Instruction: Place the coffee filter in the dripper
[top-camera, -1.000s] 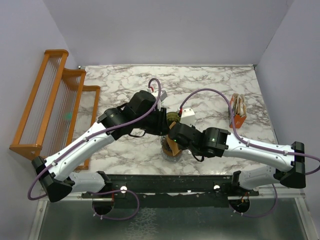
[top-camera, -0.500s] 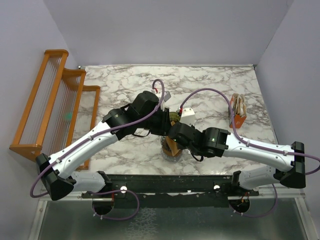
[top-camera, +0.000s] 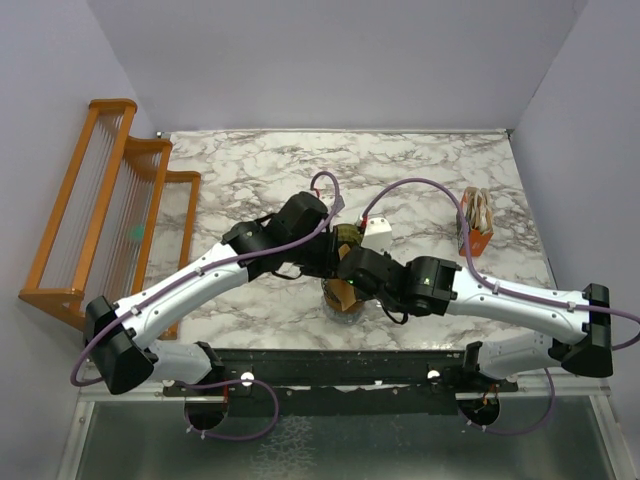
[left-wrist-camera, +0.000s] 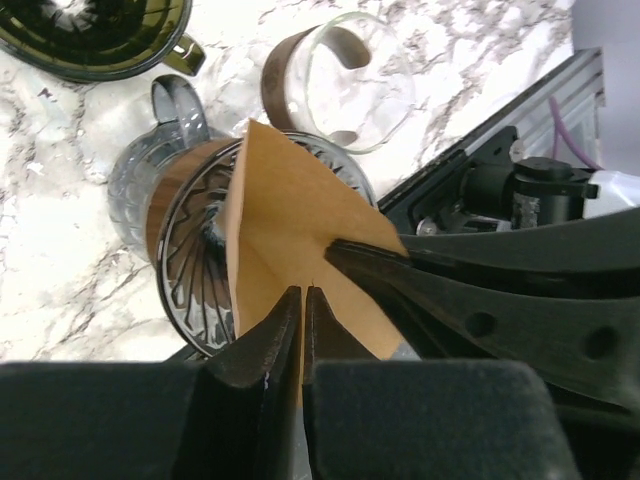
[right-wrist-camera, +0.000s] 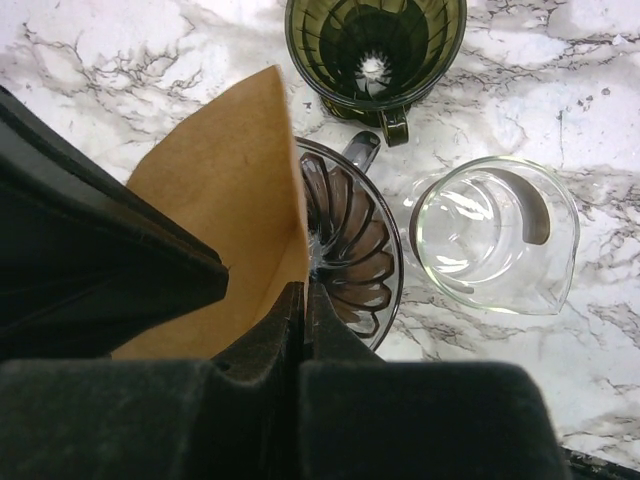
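A flat tan fan-shaped paper piece (left-wrist-camera: 290, 225) (right-wrist-camera: 225, 170) stands on edge over the dripper, a smoky grey ribbed cone (right-wrist-camera: 350, 250) (left-wrist-camera: 185, 250). My left gripper (left-wrist-camera: 303, 290) is shut on the paper's lower edge. My right gripper (right-wrist-camera: 304, 287) is shut on the same paper from the other side. A cup (right-wrist-camera: 375, 50) (left-wrist-camera: 90, 35) (top-camera: 347, 236), dark olive green with a small handle, stands upright just beyond, with no paper in it. No white coffee filter shows in any view.
A clear glass cup (right-wrist-camera: 490, 235) (left-wrist-camera: 360, 85) stands beside the grey cone. An orange holder with papers (top-camera: 476, 226) sits at the right on the marble table (top-camera: 240, 160). A wooden rack (top-camera: 110, 200) lines the left edge.
My left arm has swung right toward the paper and its jaws have closed on it. The right arm and the paper have stayed put.
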